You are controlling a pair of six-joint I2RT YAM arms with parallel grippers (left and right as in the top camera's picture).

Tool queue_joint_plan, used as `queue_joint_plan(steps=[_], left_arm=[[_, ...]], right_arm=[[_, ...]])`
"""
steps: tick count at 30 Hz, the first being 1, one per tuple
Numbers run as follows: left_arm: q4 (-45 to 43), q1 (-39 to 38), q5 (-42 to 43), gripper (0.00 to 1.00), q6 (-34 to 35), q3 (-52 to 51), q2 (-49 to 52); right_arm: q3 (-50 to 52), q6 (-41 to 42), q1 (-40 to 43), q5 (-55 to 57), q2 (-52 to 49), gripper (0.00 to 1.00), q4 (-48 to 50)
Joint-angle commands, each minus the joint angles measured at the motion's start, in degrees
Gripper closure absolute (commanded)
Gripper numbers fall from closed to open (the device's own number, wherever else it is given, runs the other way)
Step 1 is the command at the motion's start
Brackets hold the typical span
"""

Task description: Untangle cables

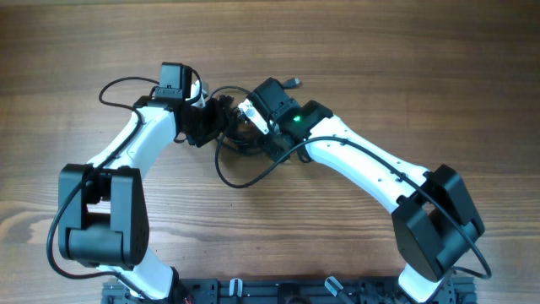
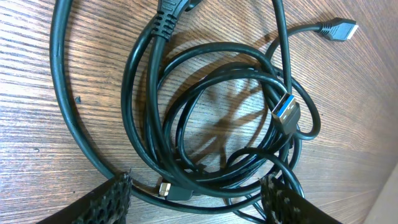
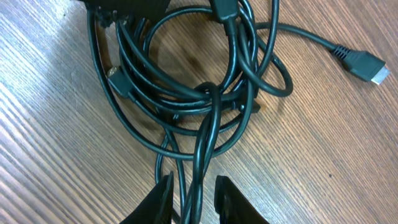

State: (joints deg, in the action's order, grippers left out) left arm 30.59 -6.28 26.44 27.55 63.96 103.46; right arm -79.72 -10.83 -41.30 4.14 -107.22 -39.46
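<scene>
a big brown wooden table (image 1: 422,67) fills the view from above. two white and black arms reach in over it, the left arm (image 1: 135,148) from one side and the right arm (image 1: 363,160) from the other, and their tips meet near the far middle of the table. the cables (image 3: 208,93) lie there on the wood between the two tips, thin black cords looped over each other in a messy bunch, with a loop of the right arm's own cable hanging out toward the near side. the left gripper (image 2: 199,199) sits right at the bunch with its fingers (image 2: 109,199) spread wide, and a few strands run across the gap. the right gripper (image 3: 193,199) has its fingers (image 3: 160,199) close together with two strands going between them; i cannot tell if they squeeze the strands. a flat plug with a blue inside (image 2: 287,112) rests on top of the loops. a plug with a silver tip (image 3: 370,67) lies off to the side on bare wood.
</scene>
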Motion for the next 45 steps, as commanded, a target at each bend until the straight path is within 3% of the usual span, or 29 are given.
queue_joint_plan(steps=[1, 3, 8, 14, 19, 21, 23, 24, 27, 31, 37, 39, 45], left_arm=[[0.0, -0.3, 0.7, 0.31, -0.1, -0.3, 0.6], [0.0, -0.3, 0.7, 0.31, -0.1, -0.3, 0.6], [0.0, -0.3, 0.7, 0.30, -0.1, -0.3, 0.6], [0.0, -0.3, 0.7, 0.24, -0.1, -0.3, 0.6], [0.0, -0.3, 0.7, 0.18, 0.0, -0.3, 0.6], [0.3, -0.3, 0.7, 0.20, 1.4, -0.3, 0.6], [0.4, -0.4, 0.7, 0.45, 1.5, -0.3, 0.6], [0.3, -0.4, 0.7, 0.53, 1.5, -0.3, 0.6], [-0.3, -0.4, -0.2, 0.55, 1.5, -0.3, 1.6], [-2.1, -1.0, -0.4, 0.54, 2.5, -0.3, 4.9], [-4.3, -1.8, -0.4, 0.81, 5.1, -0.3, 9.5], [-4.3, -1.8, -0.6, 0.86, 5.1, -0.3, 9.6], [-4.3, -1.8, -0.6, 0.86, 5.1, -0.3, 9.6]], right_arm=[[2.7, -1.0, 0.7, 1.0, 0.5, 0.75, 1.8], [4.3, -0.9, 0.9, 1.0, 0.5, 0.77, 3.8], [4.5, -0.5, 1.0, 1.0, 0.5, 0.94, 6.1], [4.5, 2.1, 2.0, 0.2, 0.5, 0.96, 6.0], [4.4, 4.5, 5.4, -14.6, 0.6, 0.96, 6.0], [4.4, 5.0, 8.9, -28.5, 1.0, 0.96, 6.5], [4.4, 8.7, 13.6, -45.0, 1.2, 0.96, 8.4], [4.4, 9.7, 14.7, -48.1, 1.2, 0.96, 8.9], [4.4, 11.4, 18.6, -59.4, 1.2, 0.96, 10.7], [4.4, 12.1, 19.7, -60.3, 1.2, 0.96, 10.7], [4.4, 21.9, 19.7, -70.0, 1.2, 0.96, 20.2], [4.4, 25.5, 20.0, -69.5, 1.2, 0.96, 24.1], [4.4, 34.0, 23.9, -59.6, 1.2, 0.96, 26.8]])
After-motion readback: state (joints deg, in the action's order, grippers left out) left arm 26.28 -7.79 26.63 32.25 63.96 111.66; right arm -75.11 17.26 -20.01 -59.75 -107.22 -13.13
